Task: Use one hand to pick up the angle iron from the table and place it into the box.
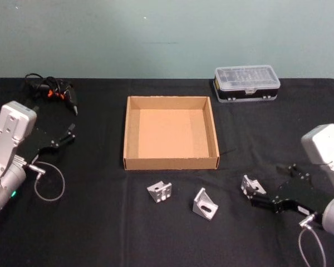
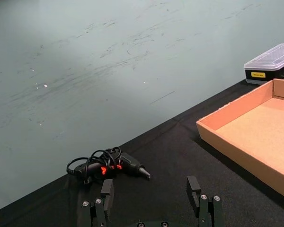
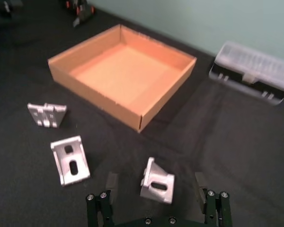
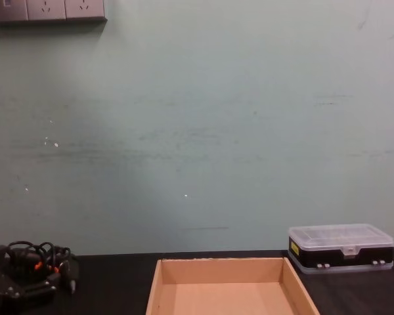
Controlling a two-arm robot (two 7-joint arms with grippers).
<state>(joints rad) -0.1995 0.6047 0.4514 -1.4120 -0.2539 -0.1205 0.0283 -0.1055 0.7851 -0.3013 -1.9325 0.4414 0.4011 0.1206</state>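
Okay, right claw [image 3: 156, 187] is spread wide; wrist view shows one angle iron [image 3: 157, 178] between its fingers, unclamped, on the desk [image 3: 236, 142]; head view puts it right of the box [image 1: 170, 162]; second bracket [image 1: 160, 191] and third bracket [image 1: 205, 203] lie before the box; left claw [image 2: 150, 189] idle at left, also spread.

light: soft, even | shadow: faint along box [image 1: 170, 163] inner walls
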